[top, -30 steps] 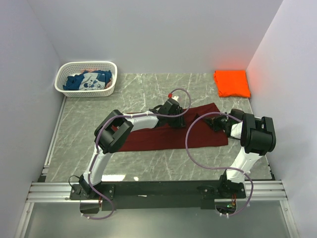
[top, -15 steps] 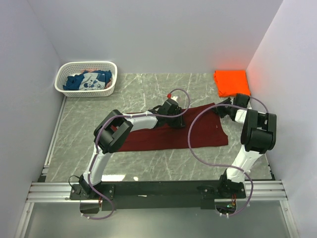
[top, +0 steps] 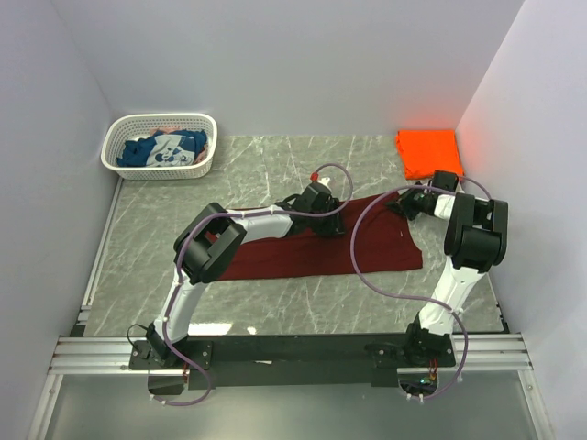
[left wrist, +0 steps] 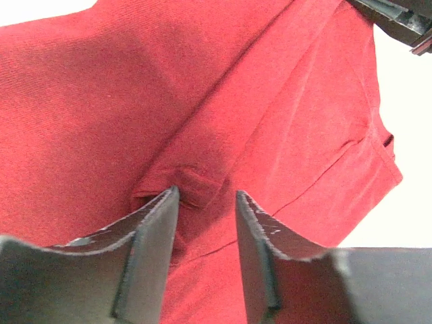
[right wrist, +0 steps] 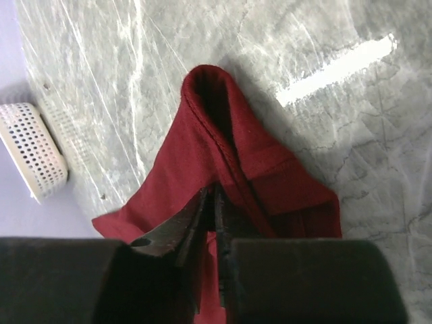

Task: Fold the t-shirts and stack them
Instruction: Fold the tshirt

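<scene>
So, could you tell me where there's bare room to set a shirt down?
Bare marble between the basket and the orange shirt, and the strip in front of the maroon shirt. Crowded around that shirt: left arm, right arm.

Open table [top: 151, 234] between basket [top: 158, 170] and maroon shirt [top: 303, 258]

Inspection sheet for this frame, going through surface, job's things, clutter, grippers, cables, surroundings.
Surface: grey marbled table.
Job's things: maroon t-shirt spread mid-table; orange t-shirt folded, far right corner; blue t-shirt in the basket.
Clutter: white basket, far left corner; nothing else seen.
Grippers: left gripper open, fingers astride a maroon wrinkle; right gripper shut on a raised maroon edge.
Cables: purple cables loop from both arms; the right one crosses above the maroon t-shirt.
Surroundings: plain walls on three sides.
</scene>
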